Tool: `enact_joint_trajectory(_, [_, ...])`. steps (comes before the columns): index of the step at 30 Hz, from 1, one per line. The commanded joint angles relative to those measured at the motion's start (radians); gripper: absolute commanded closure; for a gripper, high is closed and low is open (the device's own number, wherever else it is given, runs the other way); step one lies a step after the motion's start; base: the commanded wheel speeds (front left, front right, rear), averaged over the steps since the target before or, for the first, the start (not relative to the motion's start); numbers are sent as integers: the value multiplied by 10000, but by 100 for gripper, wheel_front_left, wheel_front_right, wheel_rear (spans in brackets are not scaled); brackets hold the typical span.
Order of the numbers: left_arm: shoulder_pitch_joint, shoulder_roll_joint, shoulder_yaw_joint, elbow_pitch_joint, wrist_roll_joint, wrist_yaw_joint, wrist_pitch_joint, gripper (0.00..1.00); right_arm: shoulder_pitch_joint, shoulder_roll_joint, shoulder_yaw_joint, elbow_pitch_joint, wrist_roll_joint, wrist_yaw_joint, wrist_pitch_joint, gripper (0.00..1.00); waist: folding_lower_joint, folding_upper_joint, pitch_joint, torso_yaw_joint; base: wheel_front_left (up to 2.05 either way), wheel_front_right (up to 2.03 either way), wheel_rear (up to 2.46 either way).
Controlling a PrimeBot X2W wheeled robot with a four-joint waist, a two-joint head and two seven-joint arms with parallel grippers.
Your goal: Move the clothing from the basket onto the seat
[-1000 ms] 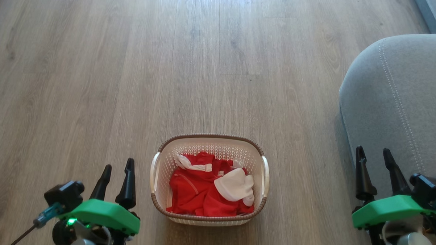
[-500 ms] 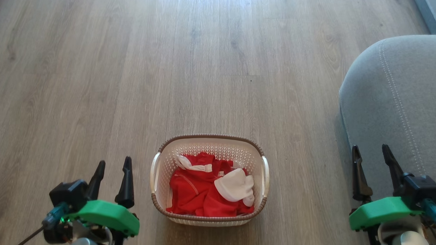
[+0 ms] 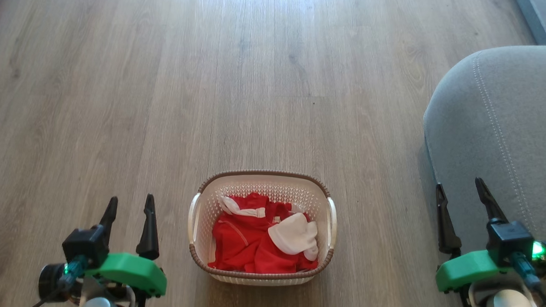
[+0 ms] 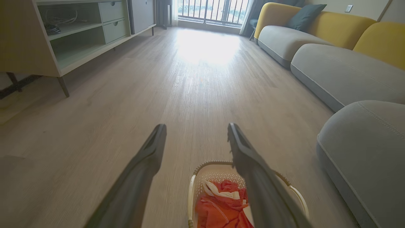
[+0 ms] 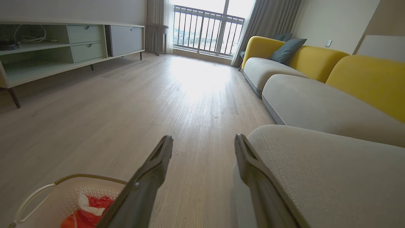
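Both grippers stand with their fingers spread wide and hold nothing. We find the left gripper point(image 3: 131, 198) low on the left, near the basket point(image 3: 263, 173) but apart from it. The right gripper point(image 3: 458, 183) sits low on the right, in front of the grey seat point(image 3: 506, 111).

The red clothing point(image 3: 247, 248) lies heaped inside the basket, with white cuffs and a white patch on top. No garment is on the seat.

We judge the task to be at its first step, the approach to the basket. The next move calls for one arm to pass over the brown rim, descend from above and close on a fold of fabric. We advise a deep pinch, since the cloth is soft. The basket looks light, so it may shift or lift if a garment snags.

The basket rests on a pale wood-plank floor point(image 3: 257, 80), flat and bare, with a strip of floor between it and the seat. Glare falls on the floor from a railed balcony window point(image 5: 205, 34) at the far end. A low cabinet point(image 4: 63, 41) with shelves and drawers lines one side. A grey sofa with yellow backs point(image 5: 316, 63) and a teal cushion point(image 5: 286, 49) lines the other.
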Motion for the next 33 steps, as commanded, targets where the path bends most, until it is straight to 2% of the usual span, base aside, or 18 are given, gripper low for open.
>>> enact_joint_trajectory(1, [-239, 116, 378, -318, 412, 47, -213, 0, -64, -139, 269, -424, -423, -2, -182, 0, 0, 0, -2, 4, 0, 0, 0])
enact_joint_trajectory(15, [-274, 118, 515, -303, 529, 58, -254, 0, 4, -141, 436, -372, -274, -2, -224, 0, 0, 0, 38, -37, 0, 0, 0])
enact_joint_trajectory(33, [-253, 118, 409, -312, 451, 118, -254, 0, 84, -141, 457, 144, 759, -2, -224, 0, 0, 0, 58, -63, 0, 0, 0])
